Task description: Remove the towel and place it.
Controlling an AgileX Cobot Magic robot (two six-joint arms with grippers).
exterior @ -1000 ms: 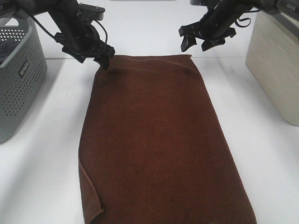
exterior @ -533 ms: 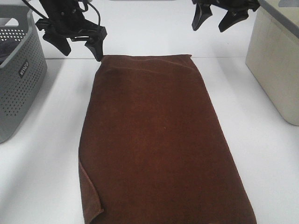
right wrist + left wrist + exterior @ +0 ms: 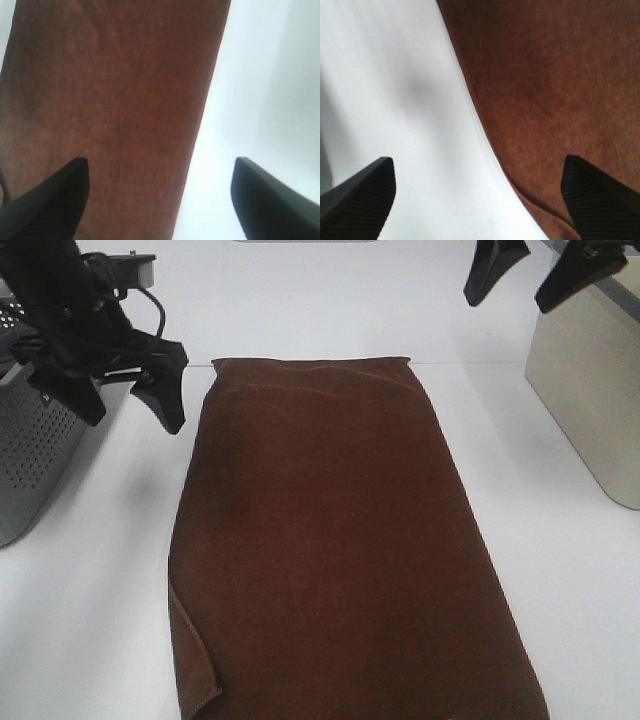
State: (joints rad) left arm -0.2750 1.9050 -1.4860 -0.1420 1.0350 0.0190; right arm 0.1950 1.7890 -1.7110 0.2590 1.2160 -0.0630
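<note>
**Towel laid out, both grippers clear**

The towel lies spread flat on the white table, running lengthwise between the grey perforated basket and the beige bin, touching neither. Its near left corner is folded over. The left gripper hangs beside the towel's far left corner with its jaws wide apart and nothing between them; the right gripper is high above the far right side, likewise spread and empty.

Judged from this, the placing looks not yet done, and the next move calls for bringing the left gripper down to the cloth's near left part.

The left wrist view shows the hemmed edge curving across the table, which the high camera renders only faintly. The high view alone shows the two containers.
</note>
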